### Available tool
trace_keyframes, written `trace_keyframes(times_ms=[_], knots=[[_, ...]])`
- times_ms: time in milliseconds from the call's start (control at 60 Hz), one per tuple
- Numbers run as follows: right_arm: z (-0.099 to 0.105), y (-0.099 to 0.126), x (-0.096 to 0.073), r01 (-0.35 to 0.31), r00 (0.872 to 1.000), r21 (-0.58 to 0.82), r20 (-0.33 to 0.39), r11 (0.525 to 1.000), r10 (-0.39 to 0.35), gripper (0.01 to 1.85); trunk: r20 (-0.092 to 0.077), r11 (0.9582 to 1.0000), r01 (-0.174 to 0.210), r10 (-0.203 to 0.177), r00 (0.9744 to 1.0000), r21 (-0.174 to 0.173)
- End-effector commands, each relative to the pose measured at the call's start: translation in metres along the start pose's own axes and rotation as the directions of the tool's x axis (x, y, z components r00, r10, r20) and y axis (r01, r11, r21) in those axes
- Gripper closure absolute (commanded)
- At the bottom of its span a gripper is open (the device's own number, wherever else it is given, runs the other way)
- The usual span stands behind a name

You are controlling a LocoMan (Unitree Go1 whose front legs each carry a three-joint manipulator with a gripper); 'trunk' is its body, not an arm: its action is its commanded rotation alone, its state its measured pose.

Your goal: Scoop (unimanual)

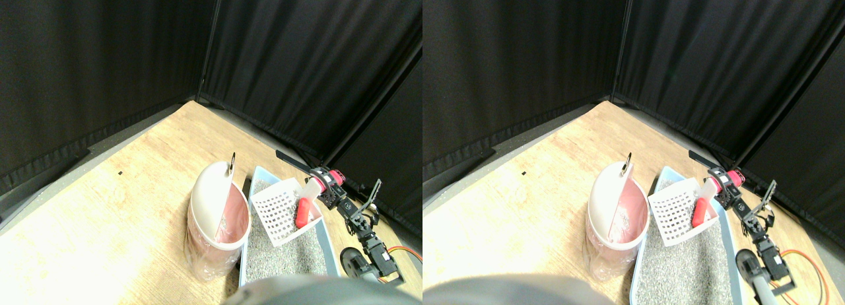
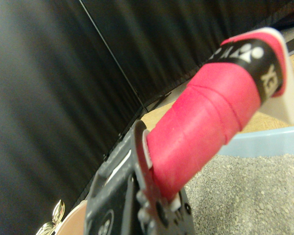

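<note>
We see the right gripper (image 1: 325,186) clamped on the scoop's red wrapped handle (image 2: 206,122). The white slotted scoop (image 1: 285,209) hangs above the litter tray (image 1: 329,237), just beside the pink bin (image 1: 218,219).

Place: a robot test lab | Signs: black curtains (image 1: 99,74) hang all around | bare wooden tabletop (image 1: 119,206) | loose orange cable (image 1: 406,252) lying out

You see the tool (image 1: 321,184) holding a white slotted scoop (image 1: 285,210) by its red handle, raised over the blue litter tray (image 1: 328,242), beside the pink bin (image 1: 218,222) on the wooden tabletop (image 1: 119,212).
</note>
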State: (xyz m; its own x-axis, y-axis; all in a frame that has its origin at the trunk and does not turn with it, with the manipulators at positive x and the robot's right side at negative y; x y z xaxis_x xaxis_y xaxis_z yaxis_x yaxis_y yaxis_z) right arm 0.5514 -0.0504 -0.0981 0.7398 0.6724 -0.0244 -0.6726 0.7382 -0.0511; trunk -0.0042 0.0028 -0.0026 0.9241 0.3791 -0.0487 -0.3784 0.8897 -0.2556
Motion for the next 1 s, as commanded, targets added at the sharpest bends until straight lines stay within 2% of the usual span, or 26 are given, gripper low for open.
trace_keyframes(times_ms=[17, 500, 550, 717, 800, 1000], knots=[[0.009, 0.006, 0.004, -0.013, 0.999, 0.003, 0.038, 1.000, 0.013, 1.81, -0.013, 0.9997, -0.025, 0.025, 0.9996, 0.008], [-0.002, 0.008, 0.015, -0.012, 1.000, -0.074, -0.030, 0.997, 0.009, 1.81, -0.016, 0.9993, -0.036, 0.036, 0.9992, 0.004], [0.000, 0.011, 0.014, 0.001, 0.999, -0.103, -0.052, 0.995, -0.006, 1.81, -0.017, 0.9994, -0.036, 0.036, 0.9992, 0.004], [0.005, 0.017, 0.015, -0.016, 0.999, -0.150, -0.047, 0.989, 0.009, 1.81, -0.015, 0.9994, -0.034, 0.034, 0.9993, 0.003], [0.011, 0.020, 0.015, -0.003, 0.998, -0.181, -0.068, 0.983, -0.010, 1.81, -0.012, 0.9995, -0.033, 0.033, 0.9994, 0.002], [0.024, 0.024, 0.015, 0.004, 0.997, -0.170, -0.074, 0.985, -0.017, 1.81, -0.008, 0.9995, -0.033, 0.033, 0.9994, -0.001]])
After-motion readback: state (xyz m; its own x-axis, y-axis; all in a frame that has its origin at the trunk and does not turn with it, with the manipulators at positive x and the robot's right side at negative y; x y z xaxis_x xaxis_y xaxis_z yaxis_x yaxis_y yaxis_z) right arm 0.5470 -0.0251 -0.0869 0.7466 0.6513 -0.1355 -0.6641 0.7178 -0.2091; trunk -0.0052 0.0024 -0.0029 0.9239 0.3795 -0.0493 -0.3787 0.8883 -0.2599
